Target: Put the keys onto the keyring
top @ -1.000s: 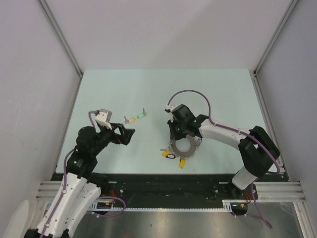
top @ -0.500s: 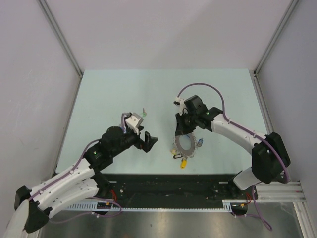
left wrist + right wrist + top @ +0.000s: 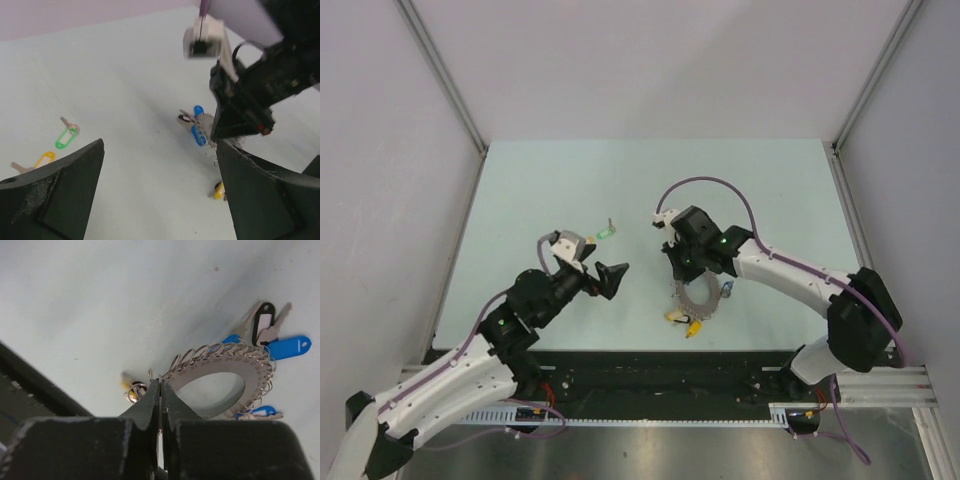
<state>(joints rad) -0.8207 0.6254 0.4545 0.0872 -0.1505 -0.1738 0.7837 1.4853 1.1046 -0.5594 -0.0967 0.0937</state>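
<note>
Keyring (image 3: pixel 200 371) rim: row of tiny printed marks, too small to read. No other text legible.

Pale mint-green matte tabletop (image 3: pixel 550 190): flat, with a few dark specks in the right wrist view. Plain lilac-grey wall panels (image 3: pixel 650 60) enclose it on three sides, met by silver aluminium corner posts (image 3: pixel 442 75). A black strip (image 3: pixel 670 362) borders the near edge. Nearer than that lie a slotted aluminium rail (image 3: pixel 880 383) and a brushed metal sheet (image 3: pixel 700 450).
</note>
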